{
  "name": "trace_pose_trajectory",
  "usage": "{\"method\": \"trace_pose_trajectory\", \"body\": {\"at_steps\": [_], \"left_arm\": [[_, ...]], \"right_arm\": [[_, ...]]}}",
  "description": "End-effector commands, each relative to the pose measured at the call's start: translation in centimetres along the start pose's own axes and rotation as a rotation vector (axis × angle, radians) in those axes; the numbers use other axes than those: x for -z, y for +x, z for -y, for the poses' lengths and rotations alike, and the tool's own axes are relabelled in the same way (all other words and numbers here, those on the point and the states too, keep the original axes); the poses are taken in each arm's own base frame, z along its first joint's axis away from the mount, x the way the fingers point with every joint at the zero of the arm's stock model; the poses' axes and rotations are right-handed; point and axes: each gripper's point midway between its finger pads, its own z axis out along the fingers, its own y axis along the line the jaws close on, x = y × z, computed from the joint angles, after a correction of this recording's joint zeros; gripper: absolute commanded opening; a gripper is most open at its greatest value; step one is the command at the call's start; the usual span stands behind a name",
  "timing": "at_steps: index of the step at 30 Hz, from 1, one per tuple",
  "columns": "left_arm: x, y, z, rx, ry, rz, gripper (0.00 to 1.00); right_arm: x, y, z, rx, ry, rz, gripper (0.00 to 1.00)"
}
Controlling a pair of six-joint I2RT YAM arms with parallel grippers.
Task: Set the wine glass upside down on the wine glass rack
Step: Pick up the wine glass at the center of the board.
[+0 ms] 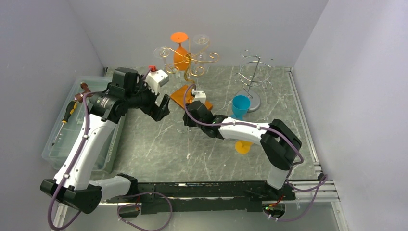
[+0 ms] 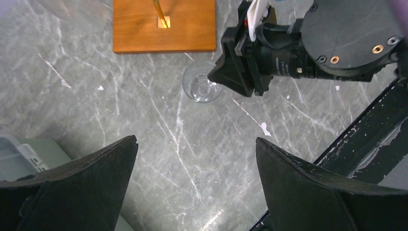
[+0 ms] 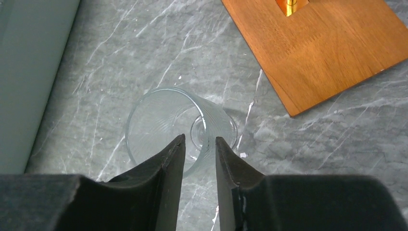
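**A:** Item one, right gripper [image 3: 199, 139]. How are the jaws standing?

**B:** They are standing narrow, slanting more sideways than down. Its fingers [image 3: 163, 168] are straddling the near wall of the wine glass [image 3: 154, 120], with the rim showing in the slit between them. I cannot tell whether the pads are pressing on the glass.

**A:** Item two, the wine glass itself?

**B:** It is clear and is sitting on the grey marble table [image 1: 159, 144], mouth turned up towards the wrist camera. It is lying just beside the near corner of the wooden base [image 3: 327, 53], not on either rack.

**A:** Item three, left gripper [image 2: 197, 163]?

**B:** It is gaping wide with nothing between its fingers [image 2: 72, 187]. It is hovering over bare marble, near the glass but apart from it.

**A:** Item four, any lettering?

**B:** Small white print is running round the camera barrel [image 2: 284, 62] on the right wrist. It is too small to read.

**A:** Item five, the racks?

**B:** The gold wire rack [image 1: 192, 65] is rising from the wooden base. It is carrying an orange glass [image 1: 179, 50] hung foot-up and a clear glass [image 1: 201, 41] alongside. The silver wire rack [image 1: 252, 72] is standing to its right on a round foot.

**A:** Item six, the remainder?

**B:** A blue cup [image 1: 240, 107] is standing by the silver rack. An orange disc [image 1: 243, 147] is showing under the right arm. A clear bin [image 1: 62, 144] at the left edge is holding a screwdriver [image 1: 67, 118].
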Motion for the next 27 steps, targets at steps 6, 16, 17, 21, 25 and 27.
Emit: {"method": "trace_pose_trajectory", "body": {"at_steps": [6, 16, 17, 21, 25, 27], "left_arm": [[-1.0, 1.4, 1.2, -0.002, 0.048, 0.058, 1.00], [-2.6, 4.0, 2.4, -0.017, 0.127, 0.018, 1.00], [-2.8, 4.4, 2.5, -0.020, 0.133, 0.009, 1.00], [-3.9, 6.8, 2.7, -0.055, 0.161, -0.051, 0.96], [-5.1, 9.0, 2.7, -0.068, 0.185, -0.112, 0.92], [-6.0, 9.8, 2.9, -0.043, 0.211, -0.139, 0.90]], "right_arm": [[2.4, 1.7, 1.5, 0.007, -0.004, -0.054, 0.14], [4.7, 4.4, 2.9, -0.008, -0.017, -0.131, 0.07], [4.7, 4.6, 2.8, -0.015, -0.024, -0.137, 0.06], [4.4, 5.1, 2.4, -0.047, -0.067, -0.124, 0.00], [4.7, 5.5, 2.5, -0.077, -0.100, -0.098, 0.00], [4.9, 5.9, 2.9, -0.094, -0.098, -0.090, 0.00]]}}
